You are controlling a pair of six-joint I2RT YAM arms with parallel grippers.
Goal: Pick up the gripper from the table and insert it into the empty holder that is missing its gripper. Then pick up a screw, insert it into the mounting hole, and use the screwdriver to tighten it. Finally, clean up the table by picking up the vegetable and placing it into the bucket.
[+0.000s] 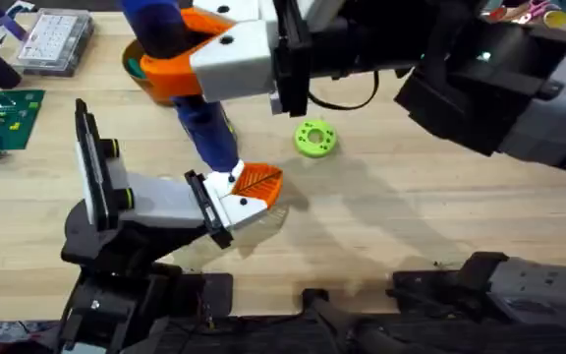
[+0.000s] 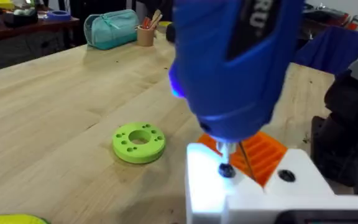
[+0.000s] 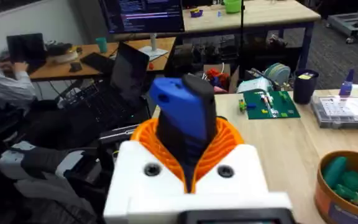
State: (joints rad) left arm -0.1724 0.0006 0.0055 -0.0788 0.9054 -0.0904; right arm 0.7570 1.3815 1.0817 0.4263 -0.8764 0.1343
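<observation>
My right gripper (image 1: 180,61) reaches in from the right and is shut on the blue screwdriver (image 1: 204,118), which stands nearly upright; its orange fingers (image 3: 229,140) clasp the blue body (image 3: 182,115). The metal bit (image 2: 227,155) rests on a dark screw (image 2: 227,170) in the white block of the gripper (image 1: 249,192), whose orange finger (image 2: 266,152) points away. That gripper sits on the end of my left arm, above the table. The orange bucket (image 3: 347,186) holds green items, beside my right gripper. The vegetable is out of view.
A lime-green ring disc (image 1: 314,138) lies right of the screwdriver, also close in the left wrist view as the disc (image 2: 138,142). A clear parts box (image 1: 55,39) and a green toy-brick baseplate (image 1: 3,113) sit at the far left. The right arm (image 1: 480,84) spans the upper right.
</observation>
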